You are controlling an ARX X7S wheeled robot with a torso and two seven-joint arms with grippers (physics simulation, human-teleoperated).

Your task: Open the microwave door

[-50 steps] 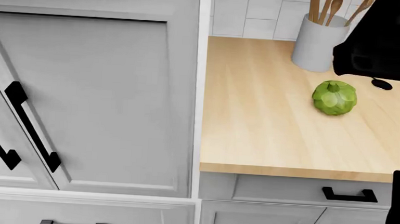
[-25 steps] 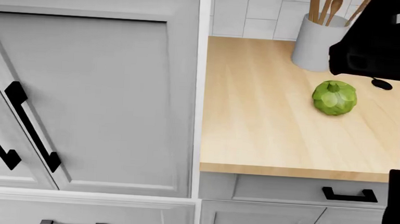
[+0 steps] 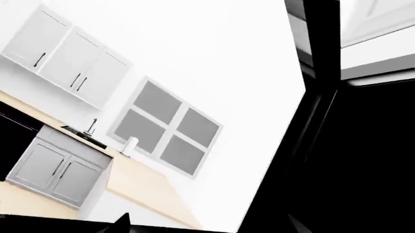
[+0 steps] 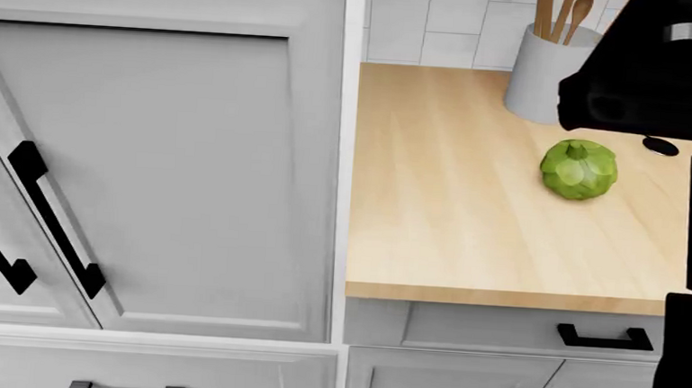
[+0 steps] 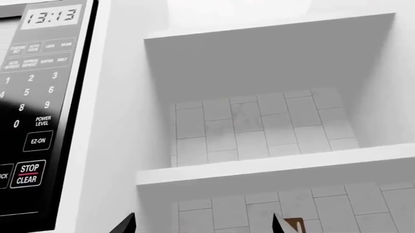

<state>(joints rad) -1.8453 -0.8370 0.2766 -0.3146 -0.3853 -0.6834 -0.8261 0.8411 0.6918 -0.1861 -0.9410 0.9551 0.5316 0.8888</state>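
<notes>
We approach the black microwave's keypad panel (image 5: 32, 111), still seeking its door edge; gripper openings untellable.

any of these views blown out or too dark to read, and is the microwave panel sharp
Left wrist view: the wall is blown out to flat white, and a black mass fills one side with almost no detail. Right wrist view: the microwave keypad is sharp, its clock display and STOP/CLEAR button legible. Head view: evenly lit, with the right arm a featureless black silhouette.
</notes>
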